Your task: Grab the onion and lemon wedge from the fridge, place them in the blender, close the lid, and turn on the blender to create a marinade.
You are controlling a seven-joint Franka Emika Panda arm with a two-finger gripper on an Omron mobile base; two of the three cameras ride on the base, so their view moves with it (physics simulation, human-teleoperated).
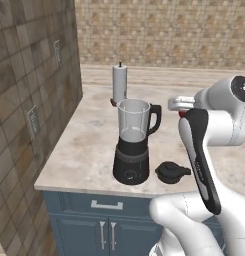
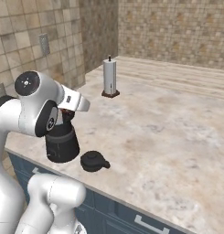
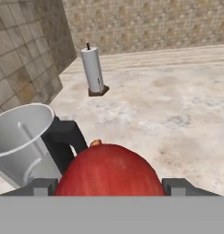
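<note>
Blender (image 1: 133, 142) jar seemingly empty, lid (image 1: 172, 172) on counter (image 1: 89, 150), tool (image 3: 109, 185) gripping onion (image 3: 109, 171)

The onion (image 3: 108, 171) fills the lower middle of the frame, sitting between the two fingertips (image 3: 40, 187) at the bottom edge. At lower left stands the blender (image 3: 23, 137), its open mouth showing and its black handle just beside the onion. A paper roll (image 3: 93, 71) stands upright at upper middle on the counter (image 3: 177, 100).
</note>
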